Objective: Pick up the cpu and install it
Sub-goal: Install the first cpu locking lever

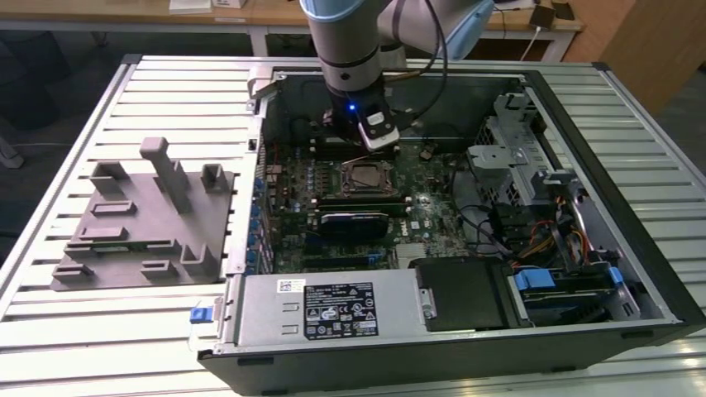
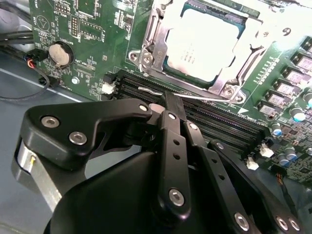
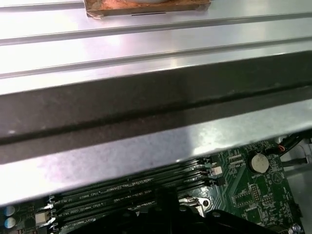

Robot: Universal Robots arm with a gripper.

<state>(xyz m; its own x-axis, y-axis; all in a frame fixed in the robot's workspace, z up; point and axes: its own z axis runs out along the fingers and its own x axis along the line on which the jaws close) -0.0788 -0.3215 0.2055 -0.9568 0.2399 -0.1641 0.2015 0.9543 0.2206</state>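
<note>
Your arm point(image 1: 350, 45) is a thick silver-grey tube with a pale blue joint cap at the top and a black cable trailing beside it. A small blue light glows near its wrist. Your end effector point(image 2: 168, 105) is matte black, built of linked bars pinned with round silver screws.

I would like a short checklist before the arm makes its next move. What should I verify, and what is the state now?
1. The cpu lies inside the socket frame: ok.
2. Cpu fully flat and seated: cannot tell.
3. The gripper holds nothing, fingers closed together: ok.
4. Gripper apart from the cpu, over the memory slots: ok.
5. Socket frame latched: cannot tell.
</note>
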